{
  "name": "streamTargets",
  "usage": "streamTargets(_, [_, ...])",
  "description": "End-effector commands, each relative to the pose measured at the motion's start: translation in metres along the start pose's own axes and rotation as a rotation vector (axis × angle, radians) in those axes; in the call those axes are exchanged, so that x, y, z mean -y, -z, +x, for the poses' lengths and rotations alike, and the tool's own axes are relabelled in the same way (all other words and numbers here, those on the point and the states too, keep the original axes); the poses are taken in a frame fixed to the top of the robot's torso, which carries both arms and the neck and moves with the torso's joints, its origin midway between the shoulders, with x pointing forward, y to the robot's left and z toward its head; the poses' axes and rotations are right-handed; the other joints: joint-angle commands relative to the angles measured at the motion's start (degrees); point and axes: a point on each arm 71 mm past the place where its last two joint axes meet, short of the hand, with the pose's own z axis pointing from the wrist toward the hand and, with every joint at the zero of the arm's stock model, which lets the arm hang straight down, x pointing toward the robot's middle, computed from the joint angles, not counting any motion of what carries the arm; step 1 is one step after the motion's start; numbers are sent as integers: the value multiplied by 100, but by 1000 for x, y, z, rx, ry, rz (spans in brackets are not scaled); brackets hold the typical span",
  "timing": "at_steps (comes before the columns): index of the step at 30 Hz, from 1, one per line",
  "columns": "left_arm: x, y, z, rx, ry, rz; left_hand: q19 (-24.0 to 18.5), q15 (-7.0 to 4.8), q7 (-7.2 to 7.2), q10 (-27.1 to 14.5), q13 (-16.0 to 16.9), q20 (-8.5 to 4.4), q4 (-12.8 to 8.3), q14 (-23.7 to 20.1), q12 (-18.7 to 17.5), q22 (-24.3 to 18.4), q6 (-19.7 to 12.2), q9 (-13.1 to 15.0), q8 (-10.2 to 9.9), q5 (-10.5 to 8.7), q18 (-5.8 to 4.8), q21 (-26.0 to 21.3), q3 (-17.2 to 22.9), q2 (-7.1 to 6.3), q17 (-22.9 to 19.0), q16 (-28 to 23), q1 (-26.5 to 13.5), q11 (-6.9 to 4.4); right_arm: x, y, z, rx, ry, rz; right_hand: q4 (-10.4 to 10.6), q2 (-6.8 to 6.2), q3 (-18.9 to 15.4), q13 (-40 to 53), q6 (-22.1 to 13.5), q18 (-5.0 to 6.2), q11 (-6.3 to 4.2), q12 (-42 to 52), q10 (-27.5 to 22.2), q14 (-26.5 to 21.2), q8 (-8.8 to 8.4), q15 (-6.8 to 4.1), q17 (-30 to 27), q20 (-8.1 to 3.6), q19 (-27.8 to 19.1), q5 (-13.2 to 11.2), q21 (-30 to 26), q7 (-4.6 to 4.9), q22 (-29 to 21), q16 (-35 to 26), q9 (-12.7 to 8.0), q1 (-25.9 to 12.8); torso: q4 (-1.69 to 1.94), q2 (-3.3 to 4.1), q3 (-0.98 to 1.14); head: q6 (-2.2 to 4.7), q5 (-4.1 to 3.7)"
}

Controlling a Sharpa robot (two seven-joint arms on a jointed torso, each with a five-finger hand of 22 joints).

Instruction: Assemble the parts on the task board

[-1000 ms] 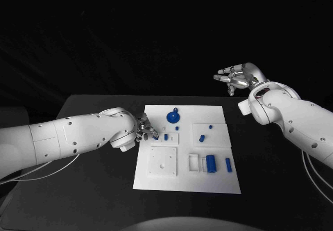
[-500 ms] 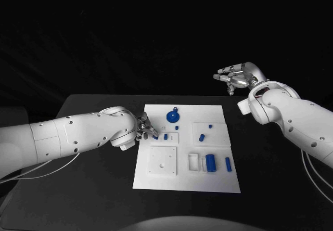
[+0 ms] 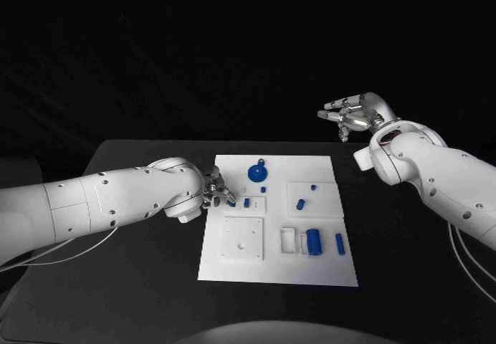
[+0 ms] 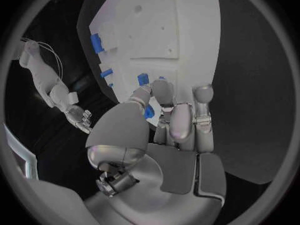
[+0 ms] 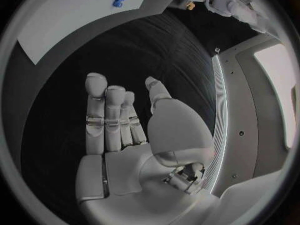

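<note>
board (image 3: pixel 279 265): white plate, mid-table, with raised square blocks | parts: about eight small blue pieces on it, one a round gear (image 3: pixel 257 173) near the far edge | left hand (image 3: pixel 216 190): at board's left edge, fingertips pinching a blue part (image 4: pixel 148 111) | right hand (image 3: pixel 353 115): raised beyond the table's far right, fingers apart, holding nothing

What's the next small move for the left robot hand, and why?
Probably a slight opening of the left robot hand to release what it holds. Its fingertips are closed around a small blue part at the task board edge, but whether the part is clear of the board is hidden. The right robot hand hangs open, away from the board.
</note>
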Motion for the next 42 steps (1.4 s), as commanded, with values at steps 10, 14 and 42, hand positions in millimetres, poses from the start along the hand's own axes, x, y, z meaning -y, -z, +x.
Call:
streamTargets(10, [3, 0, 9, -46, -31, 6, 16, -38, -652, 215, 549, -7, 49, -5, -245, 203, 960, 1093, -255, -43, 11, -68, 58, -75, -28, -12, 49, -191, 0, 0, 1, -9, 7, -8, 23, 2, -2, 2, 28, 110, -24, 19, 13, 40, 13, -12, -1, -24, 247, 27, 18, -2, -6, -9, 9, -50, 0, 1, 2, -2, 3])
streamTargets(14, [3, 0, 10, -46, -31, 7, 13, -42, -656, 215, 556, -1, 52, -6, -255, 200, 960, 1152, -246, -40, 16, -78, 60, -78, -36, -19, 46, -194, 0, 0, 2, -9, 7, -8, 23, 2, -2, 2, 28, 110, -24, 19, 13, 40, 13, -12, -1, -24, 247, 27, 18, -2, -6, -9, 9, -50, -2, 0, 1, -7, 4])
streamTargets(42, [5, 1, 14, -89, -37, 8, -21, 2, -700, 214, 600, 110, -90, -4, -172, 194, 1058, 1842, -182, 69, 101, -85, 209, 10, 3, 13, -184, -154, 0, 0, 1, -8, 8, -8, 23, 2, -2, 2, 28, 110, -24, 19, 13, 40, 13, -12, -1, -24, 247, 27, 18, -2, -6, -9, 9, -50, 1, 0, 1, -31, 7])
